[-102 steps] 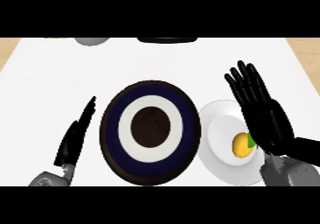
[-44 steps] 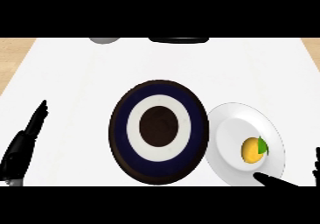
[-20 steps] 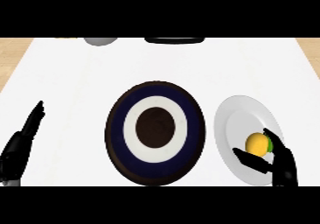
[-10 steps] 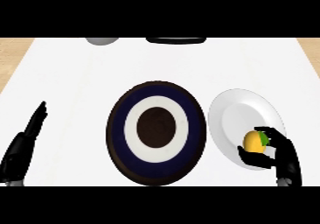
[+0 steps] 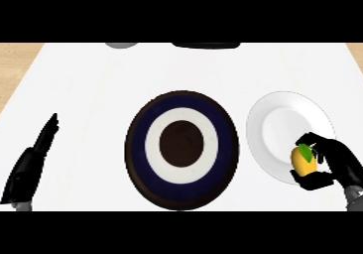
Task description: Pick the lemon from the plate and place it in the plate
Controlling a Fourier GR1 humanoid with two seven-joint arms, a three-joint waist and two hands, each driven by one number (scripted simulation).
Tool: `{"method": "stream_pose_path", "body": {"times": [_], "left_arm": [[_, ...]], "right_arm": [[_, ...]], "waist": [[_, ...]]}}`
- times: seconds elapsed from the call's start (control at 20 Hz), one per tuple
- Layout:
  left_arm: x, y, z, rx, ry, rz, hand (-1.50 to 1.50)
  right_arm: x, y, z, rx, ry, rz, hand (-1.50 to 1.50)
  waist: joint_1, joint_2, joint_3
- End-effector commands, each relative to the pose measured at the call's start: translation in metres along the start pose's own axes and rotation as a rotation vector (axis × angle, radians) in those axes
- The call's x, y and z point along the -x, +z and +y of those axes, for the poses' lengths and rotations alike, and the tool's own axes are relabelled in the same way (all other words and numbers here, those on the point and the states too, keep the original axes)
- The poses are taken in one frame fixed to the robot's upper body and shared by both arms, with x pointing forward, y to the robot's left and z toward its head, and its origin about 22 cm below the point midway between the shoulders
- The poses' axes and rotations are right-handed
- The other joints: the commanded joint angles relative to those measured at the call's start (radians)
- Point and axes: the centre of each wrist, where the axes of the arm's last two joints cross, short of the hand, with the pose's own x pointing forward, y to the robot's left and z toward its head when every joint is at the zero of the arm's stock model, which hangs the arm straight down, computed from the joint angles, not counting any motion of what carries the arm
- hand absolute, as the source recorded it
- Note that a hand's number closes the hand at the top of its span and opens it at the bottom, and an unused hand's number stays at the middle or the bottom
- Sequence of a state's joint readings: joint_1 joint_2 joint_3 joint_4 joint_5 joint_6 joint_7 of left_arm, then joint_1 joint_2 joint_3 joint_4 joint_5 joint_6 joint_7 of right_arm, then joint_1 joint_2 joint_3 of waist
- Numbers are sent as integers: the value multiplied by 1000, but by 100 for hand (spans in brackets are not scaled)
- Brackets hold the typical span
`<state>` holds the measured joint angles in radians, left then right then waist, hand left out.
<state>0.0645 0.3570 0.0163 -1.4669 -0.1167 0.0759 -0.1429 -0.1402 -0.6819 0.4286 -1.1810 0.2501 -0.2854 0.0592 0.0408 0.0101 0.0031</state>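
Fingers (image 5: 322,140) of right hand (image 5: 338,163) curled around lemon (image 5: 303,161), yellow with green leaf, at lower right rim of white plate (image 5: 283,124), dark blue ringed plate (image 5: 183,149) alongside on white bench (image 5: 89,84), left hand (image 5: 30,166) resting, fingers straight.

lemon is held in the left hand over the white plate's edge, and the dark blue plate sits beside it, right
Not quite: in the head view the right hand curls round the lemon, not the left. It is over the white plate's edge, with the dark blue plate beside.
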Motion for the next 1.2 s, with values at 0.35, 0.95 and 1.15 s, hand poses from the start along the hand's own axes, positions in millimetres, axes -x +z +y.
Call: {"method": "stream_pose_path", "body": {"times": [0.35,0.95,1.15], "left_arm": [[6,7,8,-24,-1,28,0],[2,17,30,-48,-13,42,0],[7,15,10,-54,-10,29,0]], "right_arm": [[13,-33,-58,396,-5,-235,150],[-75,45,-84,338,-232,-694,150],[-113,54,-92,314,-260,-746,150]], "waist": [[-41,-11,-3],[-62,-20,-5],[-48,-13,-4]]}}
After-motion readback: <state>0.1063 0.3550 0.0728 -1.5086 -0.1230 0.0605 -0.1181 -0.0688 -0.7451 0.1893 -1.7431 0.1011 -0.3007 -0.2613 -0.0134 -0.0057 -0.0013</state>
